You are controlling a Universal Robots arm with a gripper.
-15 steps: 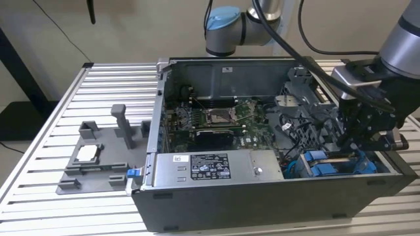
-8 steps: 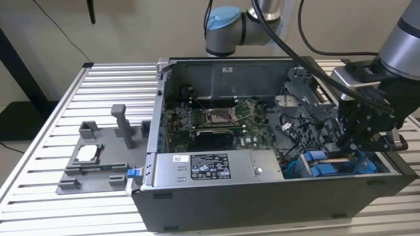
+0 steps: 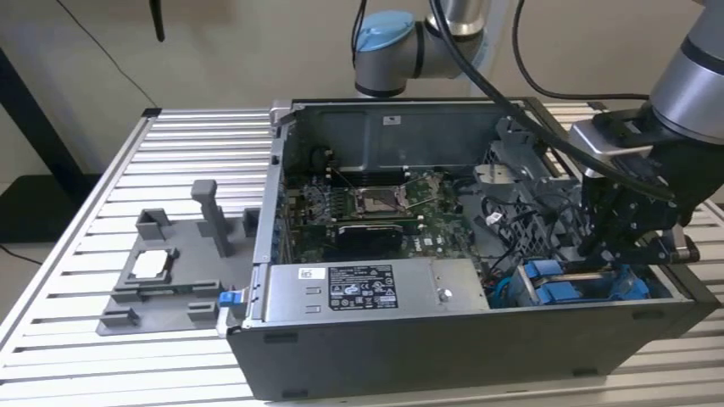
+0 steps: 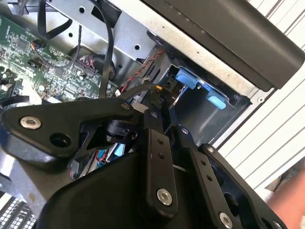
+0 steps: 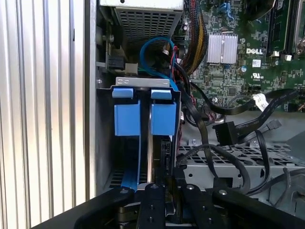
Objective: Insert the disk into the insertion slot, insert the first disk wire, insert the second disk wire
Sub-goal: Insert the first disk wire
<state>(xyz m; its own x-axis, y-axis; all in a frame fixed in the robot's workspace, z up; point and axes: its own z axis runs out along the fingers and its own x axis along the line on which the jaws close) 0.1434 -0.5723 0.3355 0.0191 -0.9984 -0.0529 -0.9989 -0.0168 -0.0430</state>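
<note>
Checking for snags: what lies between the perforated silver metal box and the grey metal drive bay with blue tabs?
A looped thin blue cable, seen in the first wrist view.

Pale beige plain wall (image 3: 226, 51) behind a silver ribbed aluminium table (image 3: 192, 144).
We see soft, even light on its slats; at the exterior view's left a black slanted pole (image 3: 36, 110) crosses the wall.

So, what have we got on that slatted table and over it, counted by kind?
Open computer case: 1
Grey fixture beside it: 1
Silvery chip on the fixture: 1
Robot arm with tool: 1
Total: 4
</note>
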